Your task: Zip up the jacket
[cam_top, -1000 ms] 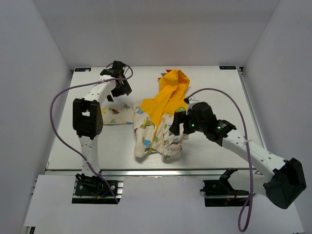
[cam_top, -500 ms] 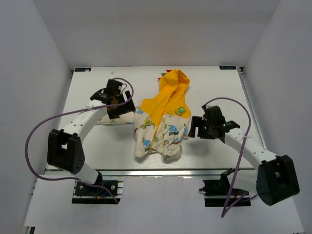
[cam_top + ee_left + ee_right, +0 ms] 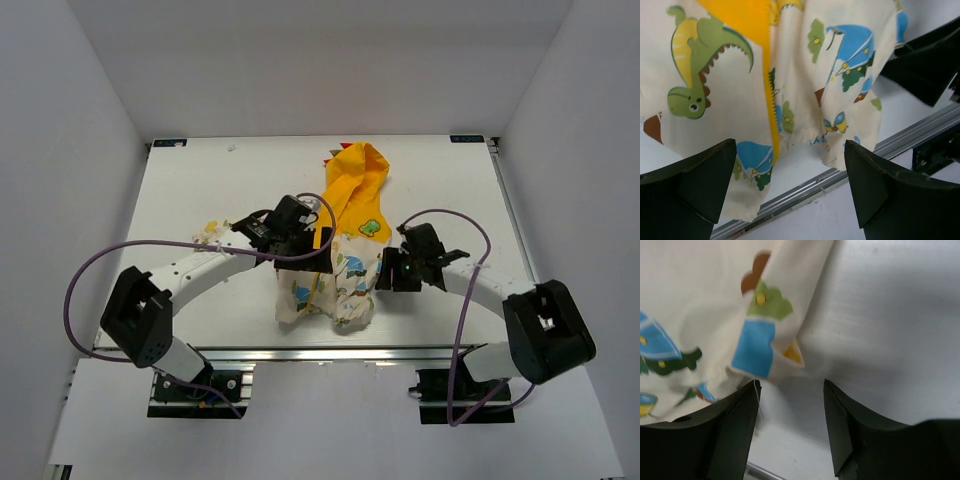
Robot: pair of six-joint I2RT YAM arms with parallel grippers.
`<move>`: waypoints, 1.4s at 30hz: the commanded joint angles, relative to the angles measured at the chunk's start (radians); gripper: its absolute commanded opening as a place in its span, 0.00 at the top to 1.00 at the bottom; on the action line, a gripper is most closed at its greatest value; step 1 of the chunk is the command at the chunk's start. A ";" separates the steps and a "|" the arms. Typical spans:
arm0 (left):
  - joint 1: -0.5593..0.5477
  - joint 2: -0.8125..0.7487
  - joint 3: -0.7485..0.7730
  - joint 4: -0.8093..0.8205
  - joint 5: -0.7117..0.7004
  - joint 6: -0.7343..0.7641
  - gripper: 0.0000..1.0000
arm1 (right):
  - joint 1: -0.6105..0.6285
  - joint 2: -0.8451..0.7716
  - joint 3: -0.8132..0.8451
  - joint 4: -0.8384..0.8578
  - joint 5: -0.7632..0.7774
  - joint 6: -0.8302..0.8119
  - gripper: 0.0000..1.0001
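Under your left tool: the jacket, front open, on the table.
The left tool stands open and the right is closing, both holding nothing. The right tool has a cloth corner just ahead. Pinch that corner, then draw it taut.

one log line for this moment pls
jacket crumpled, unzipped | left hand open over its lower edge | right hand closing at its right edge | nothing held
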 commanded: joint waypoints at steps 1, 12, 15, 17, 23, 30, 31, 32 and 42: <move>0.005 -0.069 -0.044 0.014 -0.008 -0.007 0.02 | 0.004 0.068 0.056 0.090 0.014 0.027 0.42; 0.006 -0.039 -0.141 0.079 -0.088 -0.049 0.02 | 0.004 0.120 0.225 -0.011 0.196 -0.028 1.00; 0.005 -0.022 -0.143 0.091 -0.099 -0.052 0.02 | 0.017 0.068 0.338 -0.190 0.363 -0.086 1.00; 0.006 -0.014 -0.144 0.098 -0.144 -0.058 0.02 | 0.037 0.033 0.395 -0.257 0.458 -0.125 1.00; 0.005 -0.039 -0.156 0.100 -0.177 -0.049 0.02 | 0.277 0.141 0.680 -0.464 0.754 -0.293 1.00; 0.008 -0.143 -0.216 0.028 -0.269 -0.067 0.02 | 0.455 0.488 1.018 -0.701 1.102 -0.340 1.00; 0.009 -0.155 -0.225 0.025 -0.272 -0.075 0.02 | 0.455 0.526 1.052 -0.688 1.045 -0.338 1.00; 0.009 -0.167 -0.234 0.019 -0.276 -0.086 0.02 | 0.457 0.536 1.050 -0.659 1.008 -0.343 1.00; 0.011 -0.359 -0.268 -0.161 -0.342 -0.159 0.02 | 0.459 0.562 0.914 -0.027 0.336 -0.449 0.80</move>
